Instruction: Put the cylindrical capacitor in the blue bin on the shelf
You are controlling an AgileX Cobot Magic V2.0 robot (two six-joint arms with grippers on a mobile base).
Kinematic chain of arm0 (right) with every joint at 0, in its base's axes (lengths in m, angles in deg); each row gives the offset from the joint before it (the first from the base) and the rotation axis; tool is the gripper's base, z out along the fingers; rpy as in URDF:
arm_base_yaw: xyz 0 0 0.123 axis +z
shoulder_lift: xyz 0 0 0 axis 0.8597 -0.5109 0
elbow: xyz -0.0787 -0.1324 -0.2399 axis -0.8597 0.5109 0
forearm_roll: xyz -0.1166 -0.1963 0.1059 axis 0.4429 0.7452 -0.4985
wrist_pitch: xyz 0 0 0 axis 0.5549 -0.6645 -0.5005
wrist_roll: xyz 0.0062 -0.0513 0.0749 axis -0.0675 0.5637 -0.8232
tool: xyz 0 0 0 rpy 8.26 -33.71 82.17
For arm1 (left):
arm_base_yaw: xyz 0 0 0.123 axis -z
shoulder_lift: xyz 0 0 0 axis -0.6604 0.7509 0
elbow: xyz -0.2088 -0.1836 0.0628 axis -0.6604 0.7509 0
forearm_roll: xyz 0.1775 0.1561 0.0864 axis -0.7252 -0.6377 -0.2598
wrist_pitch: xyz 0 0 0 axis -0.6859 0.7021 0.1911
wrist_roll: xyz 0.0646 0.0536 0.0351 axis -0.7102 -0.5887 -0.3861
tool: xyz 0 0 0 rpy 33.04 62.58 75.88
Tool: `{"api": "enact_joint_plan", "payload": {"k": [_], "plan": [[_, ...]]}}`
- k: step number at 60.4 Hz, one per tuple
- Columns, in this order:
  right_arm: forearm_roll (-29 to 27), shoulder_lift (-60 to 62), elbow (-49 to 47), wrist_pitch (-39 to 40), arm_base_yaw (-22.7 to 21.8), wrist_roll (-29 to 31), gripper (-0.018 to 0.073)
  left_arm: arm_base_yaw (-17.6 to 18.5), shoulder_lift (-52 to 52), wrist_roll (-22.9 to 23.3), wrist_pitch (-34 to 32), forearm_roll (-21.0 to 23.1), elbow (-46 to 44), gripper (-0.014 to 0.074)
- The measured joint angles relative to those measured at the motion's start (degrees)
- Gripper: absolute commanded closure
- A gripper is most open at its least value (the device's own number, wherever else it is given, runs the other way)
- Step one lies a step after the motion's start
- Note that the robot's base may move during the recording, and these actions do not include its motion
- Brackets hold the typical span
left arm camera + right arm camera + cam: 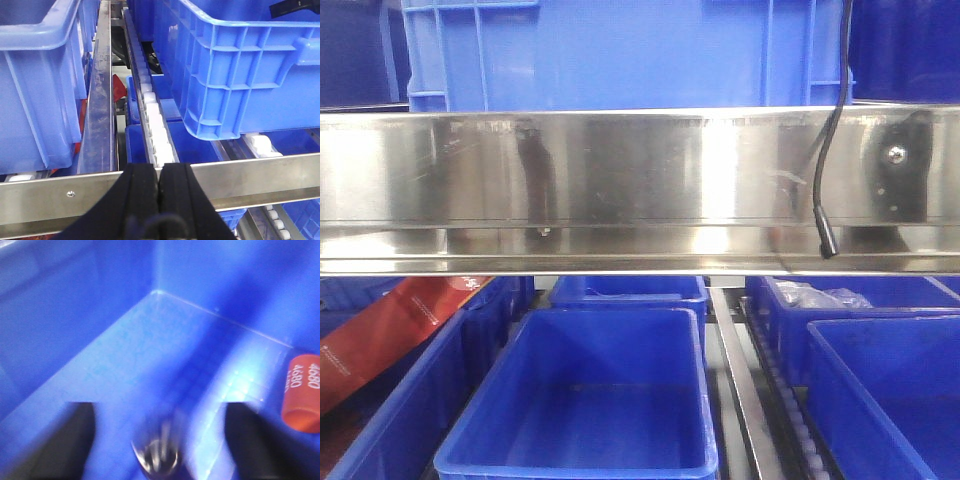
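In the right wrist view my right gripper (159,412) is open inside a blue bin (75,305), its two dark fingers (75,440) spread wide. Between them is only a blurred, shiny part of the gripper itself; the cylindrical capacitor (157,457), an orange-red cylinder, lies to their right. My left gripper (160,170) is shut with nothing in it, right in front of a steel rail of the shelf (270,175). The front view shows the shelf (620,170) rail and no gripper.
The orange-red capacitor marked 4680 (302,395) lies by the bin's right wall. More blue bins (590,400) stand below the shelf rail, one large bin (620,50) above it. A black cable (825,190) hangs over the rail. White rollers (157,130) run between bins.
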Motion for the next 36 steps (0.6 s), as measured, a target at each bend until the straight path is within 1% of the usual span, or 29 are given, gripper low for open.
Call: {"api": "enact_joint_plan", "payload": {"k": [7,11,17,24,31,36], "plan": [[0.0,0.9,0.0,-0.5,0.0,0.0,0.0183,0.0,0.0,0.0,0.1,0.0,0.0,0.0708],[-0.1,2.1,0.0,-0.6,0.0,0.0,0.0243,0.0,0.0,0.0,0.1,0.0,0.0,0.0708],[-0.2,4.6,0.0,-1.0,-0.5,0.0,0.0377,0.0,0.0,0.0,0.1,0.0,0.0,0.0708],[-0.4,8.5,-0.1,-2.6,-2.2,0.0,0.0542,0.0,0.0,0.0,0.1,0.0,0.0,0.0708],[-0.4,12.6,-0.2,-4.8,-4.2,-0.1,0.0655,0.0,0.0,0.0,0.1,0.0,0.0,0.0708],[-0.2,16.0,0.0,-6.3,-5.8,-0.1,0.0712,0.0,0.0,0.0,0.1,0.0,0.0,0.0708]]}}
